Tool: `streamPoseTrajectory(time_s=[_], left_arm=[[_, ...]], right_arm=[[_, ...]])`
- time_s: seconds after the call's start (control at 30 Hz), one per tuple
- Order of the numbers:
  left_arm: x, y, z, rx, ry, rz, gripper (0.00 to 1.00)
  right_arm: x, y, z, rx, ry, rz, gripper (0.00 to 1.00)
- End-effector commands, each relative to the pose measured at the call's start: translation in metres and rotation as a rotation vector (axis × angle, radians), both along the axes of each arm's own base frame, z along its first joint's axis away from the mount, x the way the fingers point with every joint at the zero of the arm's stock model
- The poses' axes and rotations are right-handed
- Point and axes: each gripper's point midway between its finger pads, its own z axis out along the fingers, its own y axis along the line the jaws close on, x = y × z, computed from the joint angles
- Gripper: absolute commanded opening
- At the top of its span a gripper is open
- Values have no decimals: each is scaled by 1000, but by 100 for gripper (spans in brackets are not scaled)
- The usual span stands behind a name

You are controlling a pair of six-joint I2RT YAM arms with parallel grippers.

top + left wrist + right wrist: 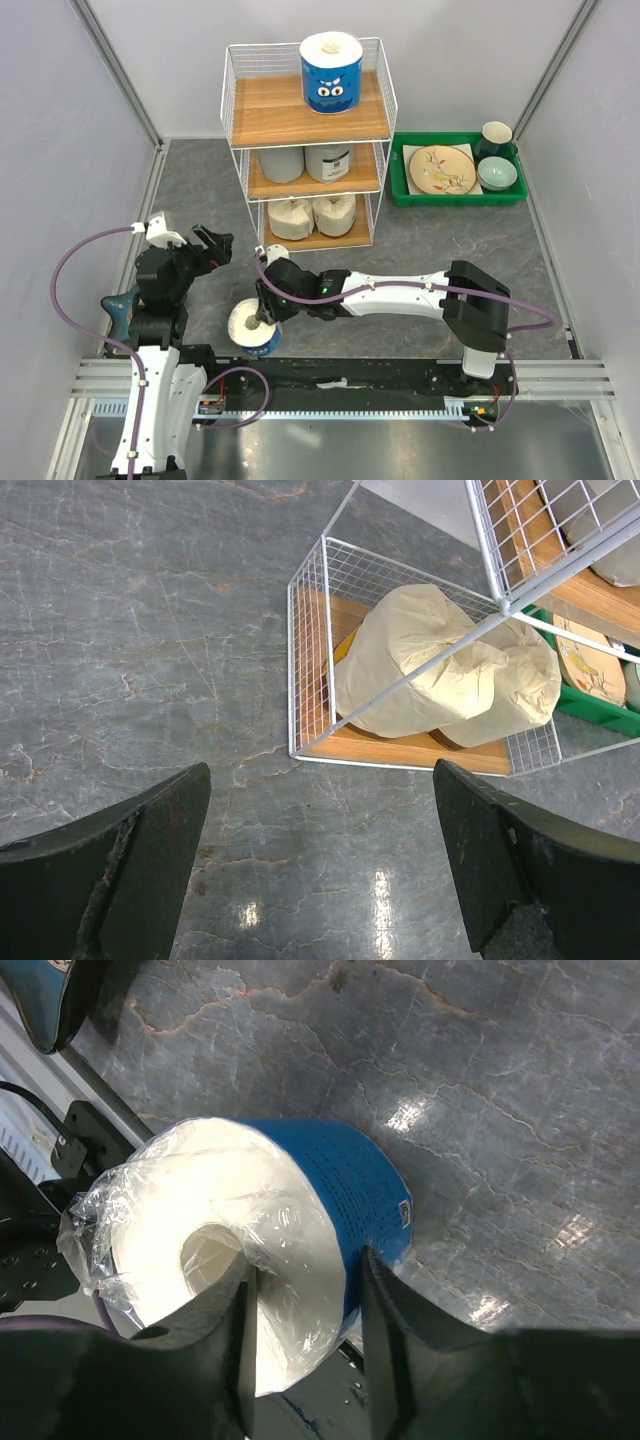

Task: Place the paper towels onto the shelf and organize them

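Grey table's (200, 190) near edge: right gripper (300, 1280) pinches blue roll's (345, 1185) wall; left gripper (320, 775) gapes empty.

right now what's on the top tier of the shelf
One blue-wrapped paper towel roll with cartoon eyes stands upright there. What lies right behind it is covered.
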Motion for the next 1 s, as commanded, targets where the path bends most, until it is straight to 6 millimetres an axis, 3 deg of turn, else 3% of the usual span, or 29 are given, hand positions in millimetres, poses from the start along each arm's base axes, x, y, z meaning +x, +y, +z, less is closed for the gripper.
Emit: streamPoseTrajectory(time_s=[0.0, 0.1, 0.2, 0.23, 0.4, 0.43, 0.5, 0.53, 0.6, 0.63, 0.7, 0.73, 0.8, 0.83, 0.9, 0.97], left_arm=[[0, 1, 0, 33, -9, -6, 100], [0, 1, 0, 33, -11, -6, 99], [0, 2, 1, 33, -14, -4, 99], [0, 2, 1, 33, -14, -4, 100], [0, 1, 1, 32, -12, -6, 100], [0, 1, 1, 32, -14, -6, 100], [0, 2, 0, 30, -10, -4, 100], [0, 1, 1, 30, -13, -7, 100], [0, 1, 0, 30, -7, -7, 99], [0, 1, 0, 29, -6, -8, 100], [1, 1, 0, 29, -6, -5, 99], [1, 1, -1, 30, -6, -5, 100], [0, 1, 1, 30, -10, -4, 100], [1, 2, 1, 31, -10, -2, 100], [0, 2, 1, 32, -10, -1, 100], [0, 2, 0, 35, -9, 0, 100]], right_arm=[[4, 6, 23, 3, -78, 52, 27], [9, 5, 52, 22, -139, 81, 19], [19, -3, 91, 46, -216, 73, 18], [25, -10, 114, 65, -242, 55, 18], [63, -45, 180, 79, -345, -35, 19], [75, -57, 206, 109, -371, -71, 19], [89, -70, 233, 126, -421, -88, 18], [103, -79, 260, 151, -455, -123, 18], [117, -88, 287, 156, -511, -136, 17], [126, -93, 313, 181, -548, -161, 17], [134, -95, 340, 202, -595, -174, 17], [139, -96, 366, 233, -641, -182, 18], [144, -100, 392, 271, -687, -207, 17], [148, -105, 415, 313, -722, -232, 17], [151, -112, 441, 373, -763, -268, 15], [156, -119, 454, 407, -785, -300, 14]])
